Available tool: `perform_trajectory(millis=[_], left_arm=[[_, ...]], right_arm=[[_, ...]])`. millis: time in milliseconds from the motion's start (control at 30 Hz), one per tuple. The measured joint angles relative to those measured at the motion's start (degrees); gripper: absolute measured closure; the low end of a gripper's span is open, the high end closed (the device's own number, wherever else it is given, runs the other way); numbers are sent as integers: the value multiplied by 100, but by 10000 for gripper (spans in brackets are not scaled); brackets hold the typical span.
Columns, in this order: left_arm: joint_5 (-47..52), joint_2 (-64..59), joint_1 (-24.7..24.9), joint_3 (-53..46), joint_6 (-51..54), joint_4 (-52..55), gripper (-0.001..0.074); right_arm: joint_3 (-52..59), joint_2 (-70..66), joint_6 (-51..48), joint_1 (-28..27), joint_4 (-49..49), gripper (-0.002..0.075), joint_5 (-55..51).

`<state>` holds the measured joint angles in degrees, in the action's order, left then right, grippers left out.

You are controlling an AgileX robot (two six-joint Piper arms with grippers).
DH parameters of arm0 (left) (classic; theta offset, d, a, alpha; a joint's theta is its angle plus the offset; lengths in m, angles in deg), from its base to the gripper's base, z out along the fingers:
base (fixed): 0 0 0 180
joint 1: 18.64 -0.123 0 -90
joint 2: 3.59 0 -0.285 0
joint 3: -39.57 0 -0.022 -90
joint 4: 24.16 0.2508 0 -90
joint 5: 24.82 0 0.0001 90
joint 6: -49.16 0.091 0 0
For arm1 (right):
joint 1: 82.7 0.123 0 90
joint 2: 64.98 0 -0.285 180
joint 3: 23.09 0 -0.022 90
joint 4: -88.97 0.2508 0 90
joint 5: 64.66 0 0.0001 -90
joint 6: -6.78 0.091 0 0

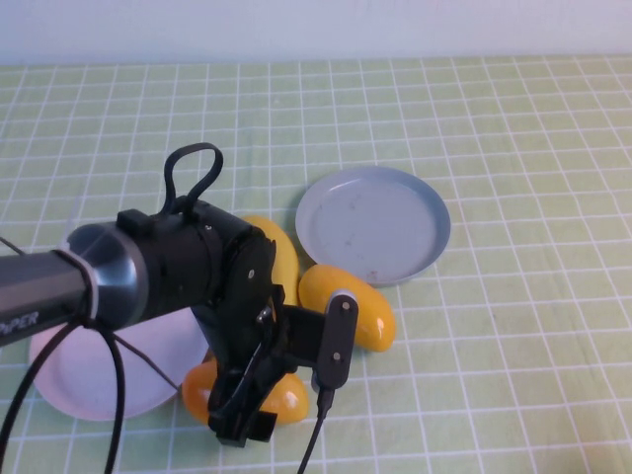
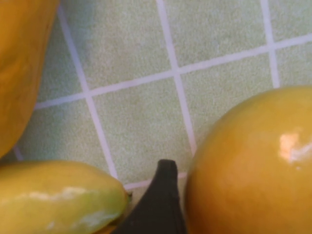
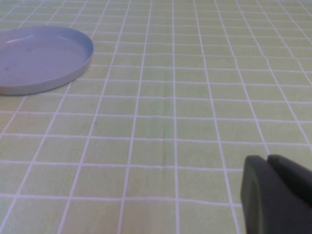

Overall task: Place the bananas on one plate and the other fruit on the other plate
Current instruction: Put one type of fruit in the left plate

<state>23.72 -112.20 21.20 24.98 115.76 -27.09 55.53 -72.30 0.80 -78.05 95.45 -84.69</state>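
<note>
My left gripper (image 1: 247,420) is down low over an orange-yellow mango (image 1: 281,395) lying on the cloth near the front; in the left wrist view this mango (image 2: 253,161) fills the space right at the gripper. A banana's greenish-yellow tip (image 2: 63,200) lies close beside it. A second mango (image 1: 351,306) lies just below the empty grey-blue plate (image 1: 373,223). A yellow banana (image 1: 281,255) shows partly behind my left arm. The pale pink plate (image 1: 84,380) sits at the front left, empty where it shows. My right gripper (image 3: 278,195) is shut and empty, hovering over bare cloth to the right of the grey-blue plate (image 3: 39,58).
The table is covered with a green checked cloth (image 1: 513,326). My left arm and its cable (image 1: 118,395) cross over the pink plate and hide part of the fruit. A white wall runs along the far edge.
</note>
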Motion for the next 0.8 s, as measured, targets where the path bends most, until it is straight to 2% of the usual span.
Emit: perform_trajectory(millis=[233,400,667,800], left_arm=[[-13,-115,0,5,-57,125,74],[-13,-115,0,14,-68,125,182],[96,97,0,14,-111,84,182],[136,601,0,14,-547,-354,182]], right_arm=[[0,0,0,0,0,741,0],[0,0,0,0,0,741,0],[0,0,0,0,0,741,0],[0,0,0,0,0,741,0]])
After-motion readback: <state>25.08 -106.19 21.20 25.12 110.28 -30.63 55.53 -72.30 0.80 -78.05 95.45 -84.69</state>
